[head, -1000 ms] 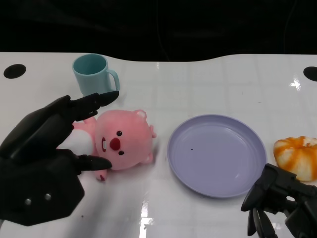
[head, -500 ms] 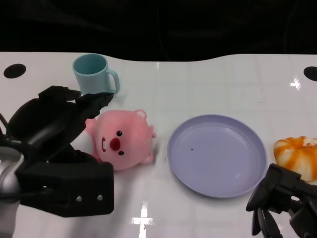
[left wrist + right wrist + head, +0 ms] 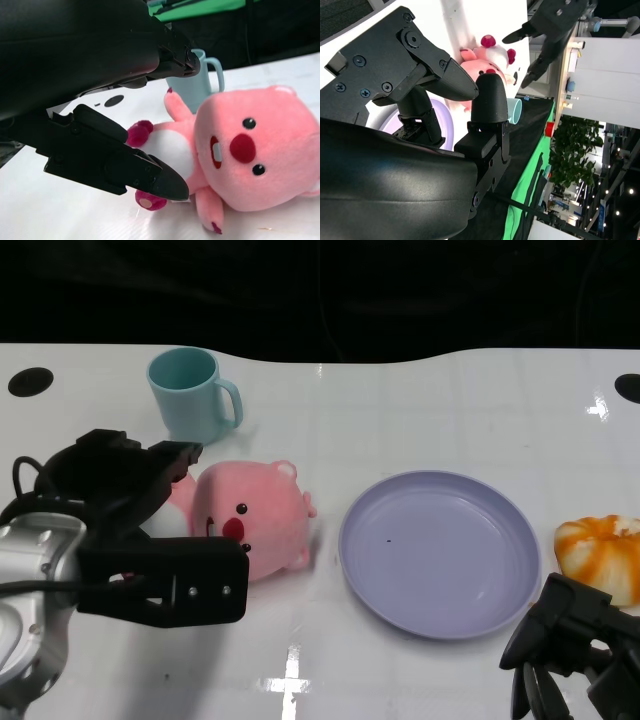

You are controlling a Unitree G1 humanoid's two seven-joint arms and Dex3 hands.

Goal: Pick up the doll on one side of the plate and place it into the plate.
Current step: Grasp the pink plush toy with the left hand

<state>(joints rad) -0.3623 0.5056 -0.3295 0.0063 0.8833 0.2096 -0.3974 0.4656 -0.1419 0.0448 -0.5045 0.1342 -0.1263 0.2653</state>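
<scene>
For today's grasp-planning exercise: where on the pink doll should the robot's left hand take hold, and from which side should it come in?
Probably the white belly. The pink doll lies on its back, its big round head toward the plate and its narrower body toward the left hand. Coming in from the side away from the plate, open fingers can straddle the body and avoid the mug.

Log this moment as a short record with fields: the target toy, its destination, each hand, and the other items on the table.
target: pink plush doll, lying on the white table, on the left of the plate
destination: round lilac plastic plate, nothing on it
left hand: left hand coming down to the doll's body, fingers apart, not yet closed
right hand: right hand low at the table's near right edge, holding nothing, fingers roughly level
other items: light blue mug behind the doll; orange and white bun-like toy right of the plate
</scene>
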